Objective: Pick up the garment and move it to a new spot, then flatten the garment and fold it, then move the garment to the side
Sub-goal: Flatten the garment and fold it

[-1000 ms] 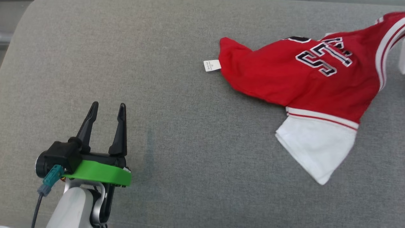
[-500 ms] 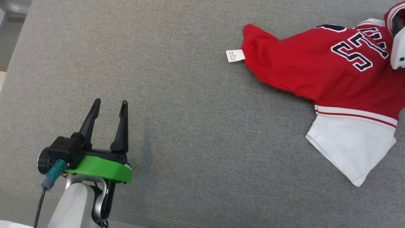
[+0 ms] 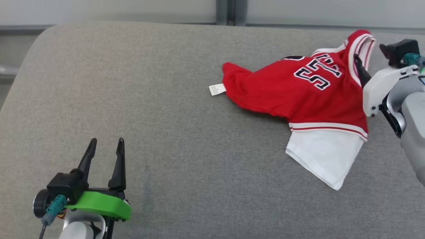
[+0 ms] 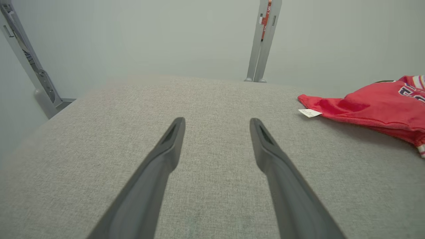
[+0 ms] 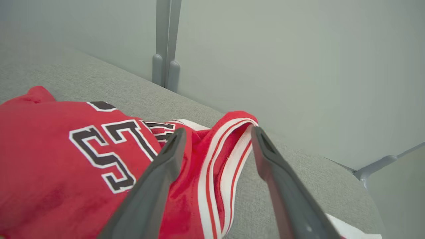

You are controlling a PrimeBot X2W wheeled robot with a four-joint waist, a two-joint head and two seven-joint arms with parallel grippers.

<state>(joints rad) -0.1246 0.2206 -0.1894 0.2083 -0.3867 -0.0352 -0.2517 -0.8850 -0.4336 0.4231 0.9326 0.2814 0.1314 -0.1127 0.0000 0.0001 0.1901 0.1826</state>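
My right jaws stand spread wide, and my left jaws are spread wide too; neither pair pinches anything. Between the two dark fingers of my right gripper (image 5: 219, 131) rises a fold of the garment (image 3: 282, 93). Its striped trim (image 5: 229, 149) of red and white bands stands up there like a small arch. The trim is free in the gap. Whether one finger brushes the red cloth below it, I cannot tell.

The garment lies crumpled on the far right part of a grey cushion (image 3: 166, 116). Its body is soft red cloth with wrinkles, and it carries black characters (image 3: 315, 74) with a white outline. A white short sleeve (image 3: 323, 156), smooth and nearly a trapezoid, spreads toward me below another striped band. At the left end the red cloth narrows to a bunched point, where a small white tag (image 3: 217, 89) lies on the cushion.

The cushion is of coarse woven fabric with a rounded corner. Behind it is a pale wall with a grey post (image 3: 227, 11). My left gripper (image 3: 106, 141) is over the bare cushion at the near left, well apart from the garment. Its black fingers taper to points above a green ring (image 3: 99, 205).
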